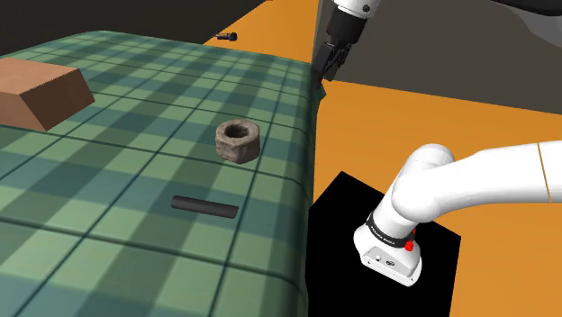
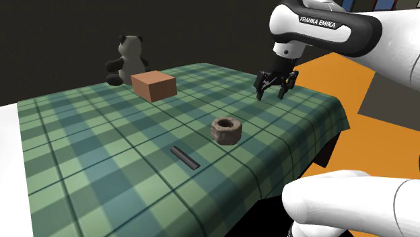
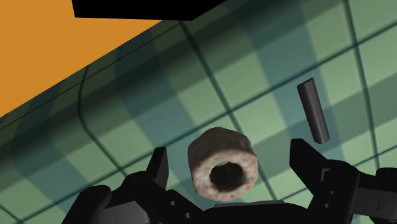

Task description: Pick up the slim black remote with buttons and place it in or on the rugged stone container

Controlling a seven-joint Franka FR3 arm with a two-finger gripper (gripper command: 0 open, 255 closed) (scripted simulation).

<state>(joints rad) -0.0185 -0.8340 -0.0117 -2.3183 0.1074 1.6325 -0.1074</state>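
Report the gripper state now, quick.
Gripper: open, holding nothing. The black remote lies on the plaid cloth, well clear of the fingers.

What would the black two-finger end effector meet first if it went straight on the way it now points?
Probably the rough grey-brown stone ring container, which sits between the end effector's open fingers in the wrist view. Depth is unclear, so the green checked cloth beside it is possible.

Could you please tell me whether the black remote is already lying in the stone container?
No, the remote lies flat on the checked cloth, apart from the stone container.
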